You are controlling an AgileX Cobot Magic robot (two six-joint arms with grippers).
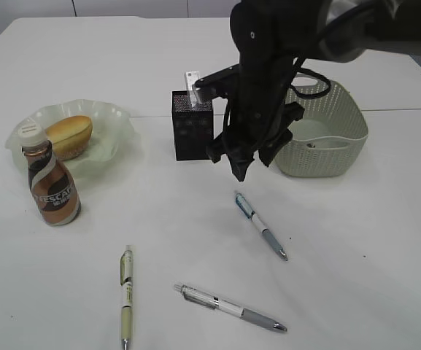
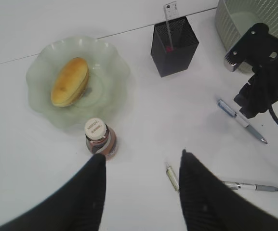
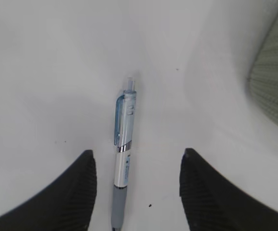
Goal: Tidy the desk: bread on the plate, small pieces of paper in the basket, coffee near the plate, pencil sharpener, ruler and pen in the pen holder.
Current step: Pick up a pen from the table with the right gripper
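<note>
The right pincer (image 3: 136,190), jaws apart and empty, hangs over the blue-clipped pen (image 3: 123,159) lying mid-surface, toward the right edge. Best to descend straight, straddling the barrel across its width, then close before lifting toward the pen holder (image 1: 192,125).

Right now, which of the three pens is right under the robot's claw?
The blue-clip pen, lying closest to the basket. It sits between the right end effector's open fingers, while the green pen and grey pen lie farther off.

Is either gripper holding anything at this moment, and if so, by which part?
Nothing is held. The right gripper is open above the blue-clip pen, not touching it; the left gripper is open and empty.
</note>
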